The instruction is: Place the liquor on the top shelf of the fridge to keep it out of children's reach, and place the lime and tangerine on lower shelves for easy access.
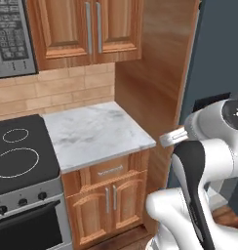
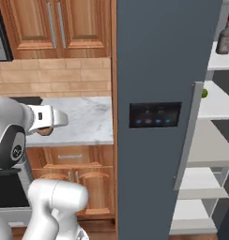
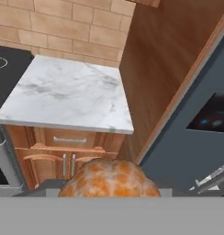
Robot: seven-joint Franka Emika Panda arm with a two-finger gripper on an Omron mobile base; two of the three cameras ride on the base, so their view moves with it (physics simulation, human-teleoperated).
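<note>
A: In the left base view, what is on the tabletop?

B: Nothing. The white arm is bent over beside it, near the fridge. One stove sits to the left, and I count two cabinet doors above.

A: And in the right base view?

B: The fridge door stands open, with one black panel of blue lights. Behind it I count one liquor bottle on the top shelf. I think it sits up high so kids can't get it. One lime sits on the next shelf down, easy to grab. Below that are more lower shelves, bare as far as I can see.

A: Where is the tangerine?

B: In the hand view. One tangerine sits right at the bottom, at the gripper. The gripper is closed tight around it, so it won't drop on the way.

A: What is left?

B: I think just putting it on a low shelf.
</note>
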